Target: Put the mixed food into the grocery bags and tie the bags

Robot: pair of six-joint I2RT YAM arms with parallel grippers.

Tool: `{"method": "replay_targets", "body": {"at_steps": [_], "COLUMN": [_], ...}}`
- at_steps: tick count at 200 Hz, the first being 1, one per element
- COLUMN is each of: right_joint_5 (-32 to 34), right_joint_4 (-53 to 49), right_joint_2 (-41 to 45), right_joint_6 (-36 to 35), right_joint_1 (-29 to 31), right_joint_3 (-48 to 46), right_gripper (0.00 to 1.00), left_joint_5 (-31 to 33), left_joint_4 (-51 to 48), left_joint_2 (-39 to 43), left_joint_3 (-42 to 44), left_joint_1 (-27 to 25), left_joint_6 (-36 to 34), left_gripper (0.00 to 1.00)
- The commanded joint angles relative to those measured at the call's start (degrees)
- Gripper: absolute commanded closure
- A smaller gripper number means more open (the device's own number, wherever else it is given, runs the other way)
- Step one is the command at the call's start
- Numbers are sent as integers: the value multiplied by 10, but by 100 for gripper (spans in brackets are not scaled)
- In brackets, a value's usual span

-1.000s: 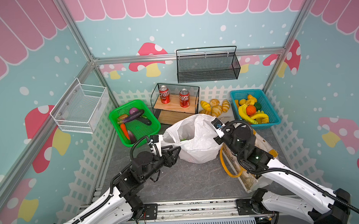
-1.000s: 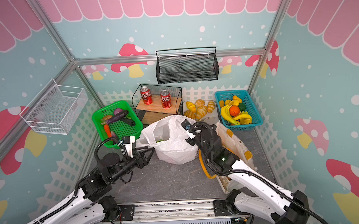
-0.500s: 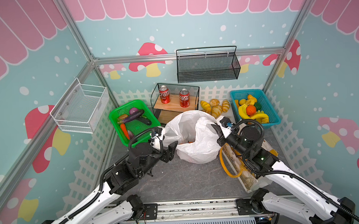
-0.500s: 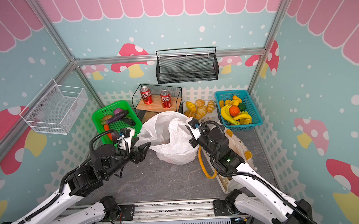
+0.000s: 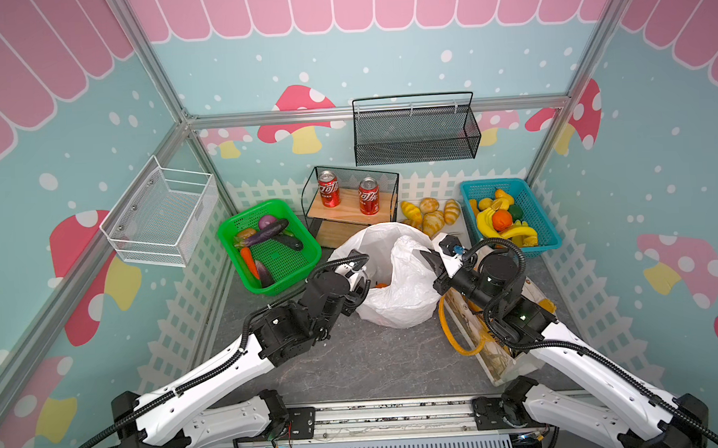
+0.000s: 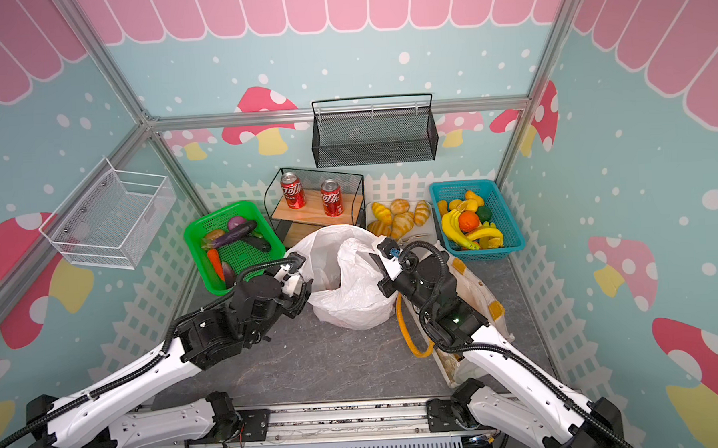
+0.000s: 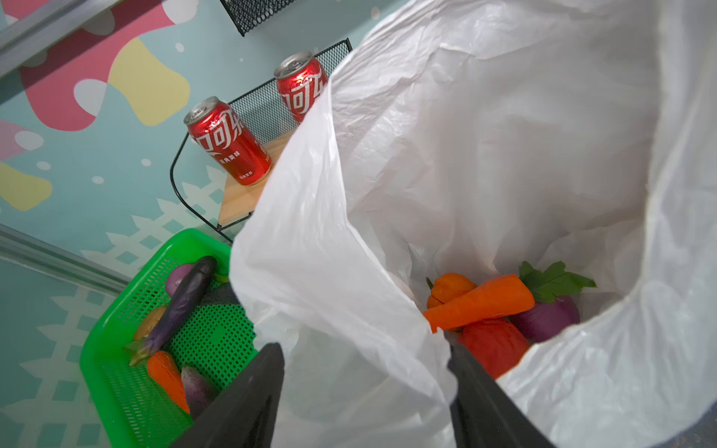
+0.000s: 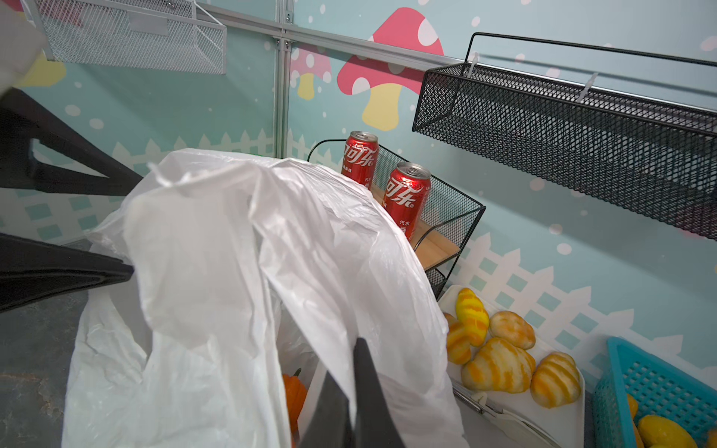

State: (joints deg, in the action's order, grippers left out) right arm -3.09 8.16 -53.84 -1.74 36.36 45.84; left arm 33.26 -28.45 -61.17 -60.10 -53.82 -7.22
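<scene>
both arms share one build. the left arm (image 5: pixel 214 372) and the right arm (image 5: pixel 596 368) have long, smooth white shells dotted with small dark screw holes, joined by chunky matt black joint housings. a ribbed black cable hose (image 5: pixel 342 260) loops in an arc over each wrist, and another leaves each base. a small green light (image 5: pixel 521 317) glows on a black housing of the right arm, and a blue plug (image 5: pixel 457 250) sits by its wrist. the jaws are plain black tapering wedges, seen in both wrist views. black base blocks are bolted to a silver ribbed rail (image 5: pixel 382 415), which carries a little circuit board (image 5: pixel 281 446) with thin wires.
</scene>
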Motion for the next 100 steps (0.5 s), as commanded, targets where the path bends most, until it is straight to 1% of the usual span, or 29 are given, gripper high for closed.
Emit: {"method": "replay_targets", "body": {"at_steps": [1,12,23,38,60,71,87,90,100], "right_joint_5": [-10,-15,-17,-8,-2,4,10,10,12], "right_joint_4": [16,18,18,18,18,18,16,15,9], "right_joint_2": [9,10,10,11,3,0,-8,-9,-13], "right_joint_6": [8,9,9,6,6,6,5,3,0], "right_joint_1": [-3,-3,-3,-3,-5,-6,-11,-12,-18], "right_joint_3": [-6,-7,-4,-3,9,17,38,42,54], "right_gripper": [100,100,100,100,100,100,100,100,100], "left_joint_5": [10,5,1,-10,-60,-91,-145,-164,-201], "left_joint_4": [11,23,29,30,28,29,30,29,31], "left_joint_2": [-13,-20,-25,-24,-4,10,30,33,42], "left_joint_3": [-25,-25,-26,-29,-44,-56,-76,-80,-93], "left_joint_1": [-2,-1,0,5,18,26,41,43,52], "left_joint_6": [-23,-19,-10,7,41,62,92,98,118], "left_gripper": [47,55,65,78,90,100,100,100,100]}}
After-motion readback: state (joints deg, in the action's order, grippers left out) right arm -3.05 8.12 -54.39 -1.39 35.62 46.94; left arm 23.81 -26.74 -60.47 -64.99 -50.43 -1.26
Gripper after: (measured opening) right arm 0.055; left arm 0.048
